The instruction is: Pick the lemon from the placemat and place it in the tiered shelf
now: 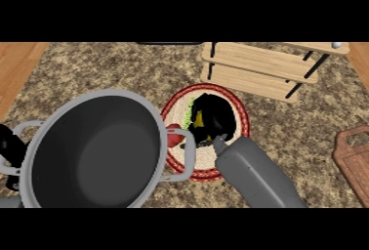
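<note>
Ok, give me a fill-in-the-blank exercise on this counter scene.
1. The right hand is over the round ____.
2. The tiered shelf is made of ____.
3. The large grey ____ stands left of the placemat.
4. The left hand shows at the view's ____ edge.

Missing: placemat; wood; pot; left

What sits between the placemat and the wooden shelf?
Nothing: in the head view, only bare counter separates the placemat from the shelf. The right hand covers the lemon.
</note>
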